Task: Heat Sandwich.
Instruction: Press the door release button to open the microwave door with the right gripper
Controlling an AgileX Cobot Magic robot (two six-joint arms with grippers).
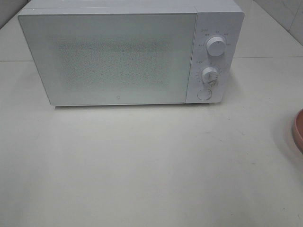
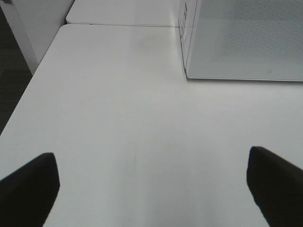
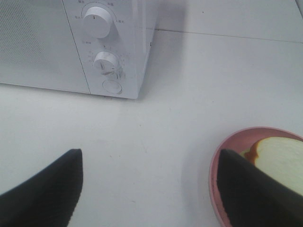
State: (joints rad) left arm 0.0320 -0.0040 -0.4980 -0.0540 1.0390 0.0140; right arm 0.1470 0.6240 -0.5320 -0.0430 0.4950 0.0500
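Observation:
The sandwich (image 3: 282, 160), a pale cream slice with a brown crust edge, lies in a round pink dish (image 3: 235, 140) on the table to the right of the microwave. My right gripper (image 3: 149, 158) hovers open just in front of the dish, and one dark finger (image 3: 246, 189) covers part of the dish and sandwich. My left gripper (image 2: 151, 163) stands wide open over bare tabletop, left of the microwave's front, with nothing between its fingers. In the high view only the dish's rim (image 1: 298, 130) shows at the right edge; neither gripper appears there.
A white microwave (image 1: 109, 56) stands at the back of the white table (image 1: 151, 170) with its door shut. Two round knobs (image 1: 216, 46) and a round button (image 1: 204, 94) sit on its right panel. The table's left edge (image 2: 28, 90) drops to dark floor.

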